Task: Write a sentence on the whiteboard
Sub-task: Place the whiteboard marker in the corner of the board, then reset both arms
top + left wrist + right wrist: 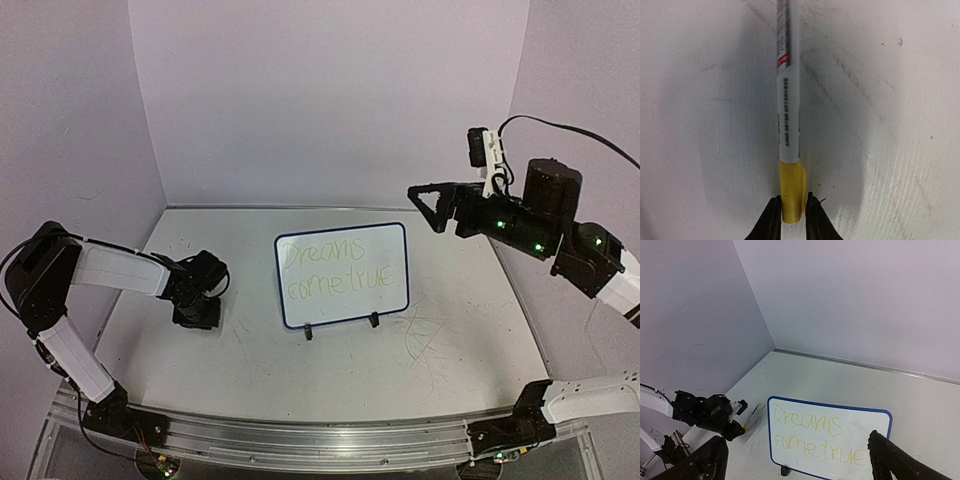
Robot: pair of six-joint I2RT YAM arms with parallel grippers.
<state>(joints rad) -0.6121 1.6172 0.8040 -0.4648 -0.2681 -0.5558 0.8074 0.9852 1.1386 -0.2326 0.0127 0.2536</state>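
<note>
**Item: whiteboard, lettered; marker laid flat in the left claw**

- **The whiteboard** (pixel 392 240): stands upright on two black clip feet (pixel 309 332) at the middle of the table (pixel 450 330), its face toward the arms. Blue rim, rounded corners.
- **The sentence** (pixel 340 270): "Dreams come true" in faint yellow-green, two lines, filling most of the face. By this reading the writing is complete.
- **Marker** (pixel 788 110): white barrel, yellow end. It lies flat on the table, a short way from the board. In the left wrist view its long axis runs from 6 to 12 o'clock, in line with the fingers, yellow end nearest them.
- **Left gripper** (pixel 792 202): low at the table, fingers (pixel 772 220) pressed against both sides of the yellow end, so it reads as clenched on the marker.
- **Right gripper** (pixel 428 210): raised high, fingers spread wide, holding nothing.

**Governing relation:** in the top view the board lies at about 3 o'clock from the left gripper and at about 8 o'clock from the right. The left arm is the lower one and the only one with the pen. If the pen is to be left there, the likely move is to let go and draw back toward 6 o'clock along its axis. A sideways pull could roll it.
</note>
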